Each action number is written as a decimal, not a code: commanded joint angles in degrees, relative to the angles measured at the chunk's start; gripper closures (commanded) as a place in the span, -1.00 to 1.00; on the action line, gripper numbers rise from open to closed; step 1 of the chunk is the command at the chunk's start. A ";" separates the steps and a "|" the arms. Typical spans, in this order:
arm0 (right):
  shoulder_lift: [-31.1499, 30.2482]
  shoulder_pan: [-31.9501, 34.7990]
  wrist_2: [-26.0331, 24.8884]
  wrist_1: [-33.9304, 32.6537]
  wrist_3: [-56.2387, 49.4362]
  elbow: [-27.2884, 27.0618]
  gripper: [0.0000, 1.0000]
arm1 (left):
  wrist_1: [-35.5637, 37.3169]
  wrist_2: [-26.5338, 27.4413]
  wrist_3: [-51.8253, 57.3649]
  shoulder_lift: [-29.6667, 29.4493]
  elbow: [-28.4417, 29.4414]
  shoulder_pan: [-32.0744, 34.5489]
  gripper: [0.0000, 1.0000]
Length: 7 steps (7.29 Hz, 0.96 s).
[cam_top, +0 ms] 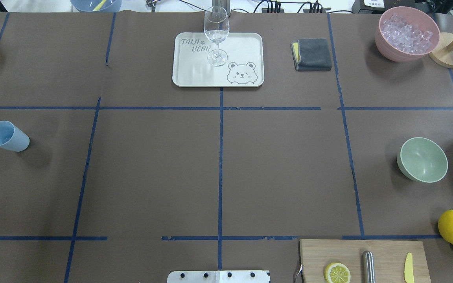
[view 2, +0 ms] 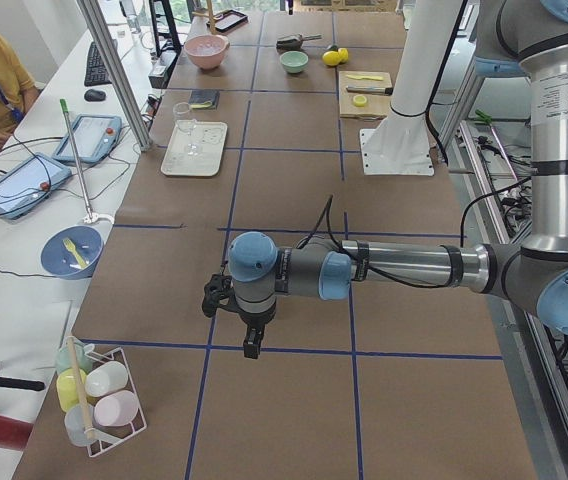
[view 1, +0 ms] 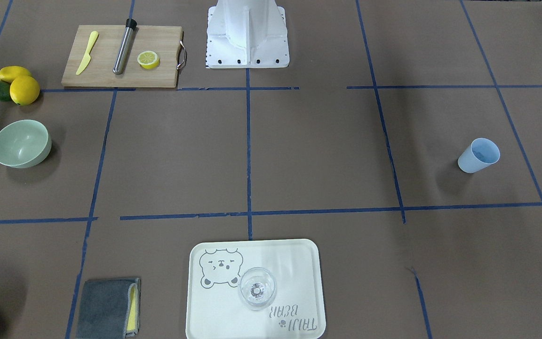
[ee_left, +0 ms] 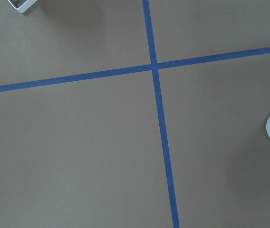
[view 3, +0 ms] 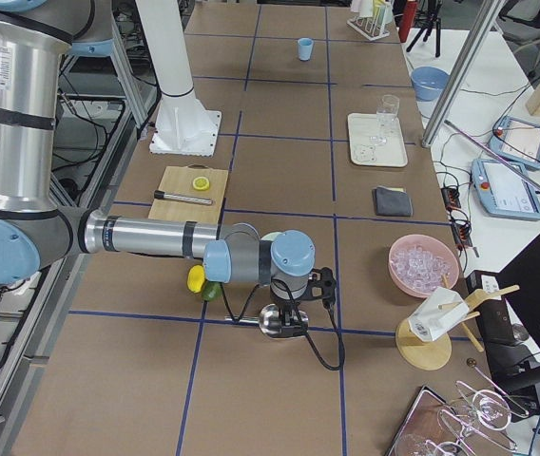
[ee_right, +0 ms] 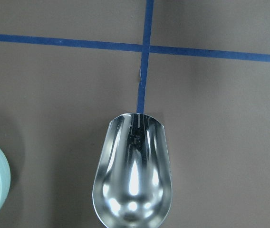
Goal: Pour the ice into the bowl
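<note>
Polished metal scoop (ee_right: 132, 175) fills the lower centre of the right wrist view. Its hollow side faces up and is empty, and its lip points toward a crossing of blue tape (ee_right: 144, 80).

1. Right gripper (view 3: 292, 306): points down directly over the scoop, at the table's end on the robot's right. Finger spacing cannot be determined, but it does not grip the scoop handle.
2. Left gripper (view 2: 253, 345): points down above the table (cam_top: 151, 177) on the robot's left. Finger spacing cannot be determined.
3. Bowl (cam_top: 423, 159): upright and empty on the robot's right side. Its mint-green rim shows at the left edge of the right wrist view, beside the scoop but apart from it.
4. Ice (cam_top: 407, 33): heaped in the pink container (cam_top: 391, 51) at the far right corner, well apart from the bowl.
5. Lemons (cam_top: 452, 227): near the bowl, on the side toward the robot, just beside the cutting board (cam_top: 387, 251).
6. Cutting board contents: a lemon half (cam_top: 337, 272), a steel rod (cam_top: 368, 267) and a yellow knife (cam_top: 408, 267).
7. Tray (cam_top: 246, 43): at the far centre, carrying an upright wine glass (cam_top: 216, 31). A folded grey cloth (cam_top: 313, 54) lies between the tray and the pink container.
8. Blue cup (cam_top: 8, 137): upright on the robot's left side, well apart from the bowl. Its edge shows at the right border of the left wrist view.
</note>
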<state>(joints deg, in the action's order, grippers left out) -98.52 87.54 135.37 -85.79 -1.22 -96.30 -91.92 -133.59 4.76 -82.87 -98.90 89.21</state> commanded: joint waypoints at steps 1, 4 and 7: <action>0.17 -0.09 0.51 0.01 0.25 -2.56 -1.00 | -0.02 0.00 -0.01 0.08 -0.07 0.00 -1.00; 2.96 0.00 0.42 0.62 0.95 -7.24 -1.00 | -0.46 0.00 0.08 0.16 -0.16 0.09 -1.00; 0.71 0.00 3.66 5.52 1.04 -7.77 -1.00 | -0.54 0.00 0.08 0.16 -0.24 0.09 -1.00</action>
<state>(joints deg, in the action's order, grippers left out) -96.57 87.53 137.92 -83.21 -0.33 -104.13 -92.44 -133.59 4.83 -82.71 -99.12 89.30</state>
